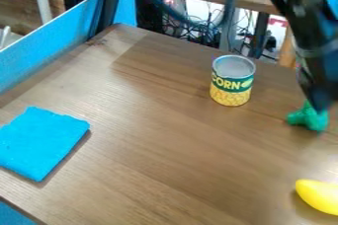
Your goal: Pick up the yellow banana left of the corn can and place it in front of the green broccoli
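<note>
The hand (319,101) points down at the green toy (304,117), touching or nearly so; I cannot tell how open it is or whether it grips. The can (232,82) stands upright, steady on its flat base. The blue cloth (41,141) lies flat, well apart from the yellow fruit (318,197) on the counter (165,169).

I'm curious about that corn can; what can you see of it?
The corn can stands upright toward the back of the brown, wood-look table. It is cylindrical and looks metallic, with a silvery rim around a grey top. Its label is green above, with yellow lettering, and yellow kernels below. Only the table touches it.
</note>
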Controlling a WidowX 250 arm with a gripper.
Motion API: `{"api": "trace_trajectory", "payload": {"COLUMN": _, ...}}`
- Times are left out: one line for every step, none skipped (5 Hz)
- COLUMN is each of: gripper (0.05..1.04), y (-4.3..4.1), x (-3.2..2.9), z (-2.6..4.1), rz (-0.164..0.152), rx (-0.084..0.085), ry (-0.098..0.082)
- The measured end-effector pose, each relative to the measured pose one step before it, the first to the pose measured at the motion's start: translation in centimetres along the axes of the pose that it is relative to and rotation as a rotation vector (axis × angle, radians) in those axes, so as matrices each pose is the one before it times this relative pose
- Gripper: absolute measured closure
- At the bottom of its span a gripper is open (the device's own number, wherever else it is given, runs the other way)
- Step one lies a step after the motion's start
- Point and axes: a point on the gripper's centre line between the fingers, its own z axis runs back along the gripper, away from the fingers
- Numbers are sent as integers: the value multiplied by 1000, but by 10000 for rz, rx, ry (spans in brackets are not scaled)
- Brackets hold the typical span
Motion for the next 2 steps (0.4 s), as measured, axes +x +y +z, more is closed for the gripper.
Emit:
{"api": "trace_trajectory", "payload": {"gripper": 82, "y": 2705, "x": -1279, "z": 4450, "rz": 2277, "rx": 985, "ry": 1433}}
{"api": "trace_trajectory", "payload": {"gripper": 82, "y": 3396, "x": -1356, "z": 3429, "rz": 2138, "rx": 1193, "ry": 1382}}
